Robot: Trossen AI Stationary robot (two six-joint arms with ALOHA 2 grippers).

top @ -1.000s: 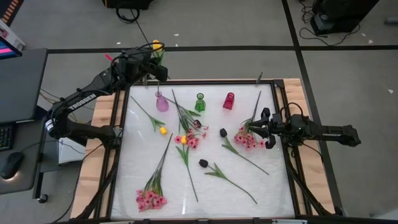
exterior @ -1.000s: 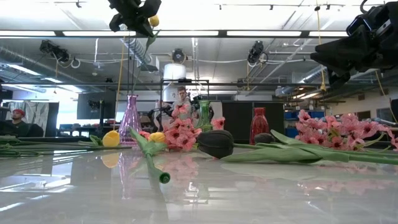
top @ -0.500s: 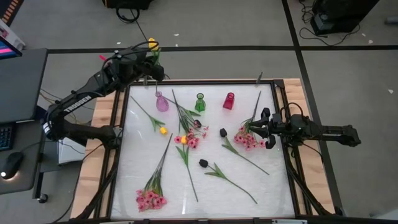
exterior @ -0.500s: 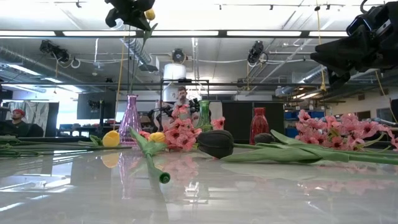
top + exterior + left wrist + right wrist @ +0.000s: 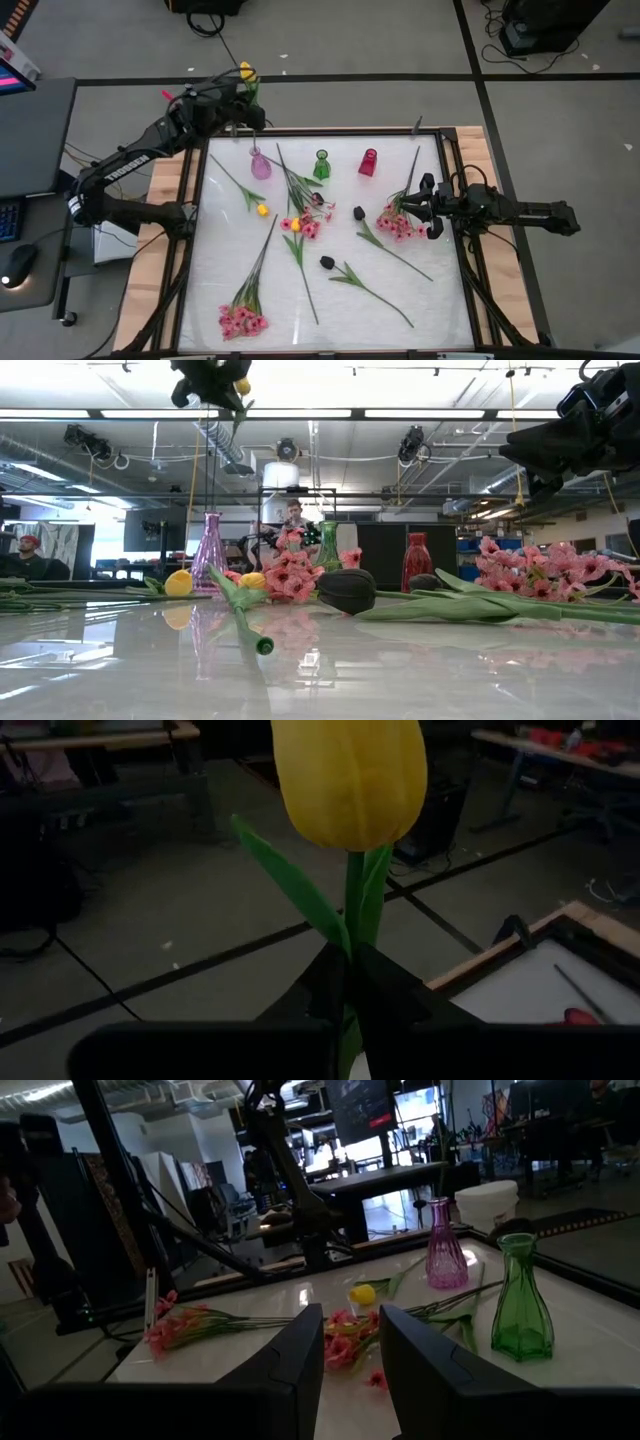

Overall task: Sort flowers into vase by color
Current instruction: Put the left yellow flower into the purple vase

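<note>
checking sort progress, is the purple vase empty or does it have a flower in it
Not empty. The purple vase stands upright, the stem of a yellow tulip in its neck; the left gripper holds the tulip above.

in the left wrist view the yellow tulip (image 5: pixel 349 782) is cut off above, its stem hidden between the left gripper's (image 5: pixel 348 982) fingers.

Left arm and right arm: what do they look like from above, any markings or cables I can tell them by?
Both are dark, near-black jointed arms. The left arm carries white TROSSEN lettering along its link and a small red detail near the wrist. The right arm shows no readable lettering and has dark cables looping over its wrist. The left gripper and right gripper each have two dark, flat fingers.
</note>
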